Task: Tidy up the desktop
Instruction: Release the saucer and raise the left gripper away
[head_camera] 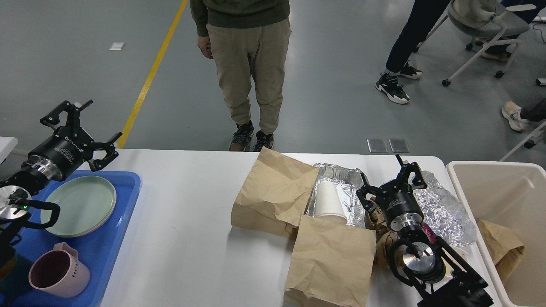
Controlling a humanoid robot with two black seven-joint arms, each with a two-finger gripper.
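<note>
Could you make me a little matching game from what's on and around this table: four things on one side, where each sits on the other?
Things:
1. green plate
2. white paper cup
3. pink mug
4. crumpled brown paper

Places:
A. lying in the foil tray
B. inside the beige bin
C. blue tray, far part
D. blue tray, near corner

Pairs: 1-C, 2-A, 3-D, 4-B

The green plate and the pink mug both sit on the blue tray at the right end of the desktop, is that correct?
Not quite: the head view shows the blue tray at the left end of the desktop, not the right. The green plate and the pink mug do both sit on it.
</note>
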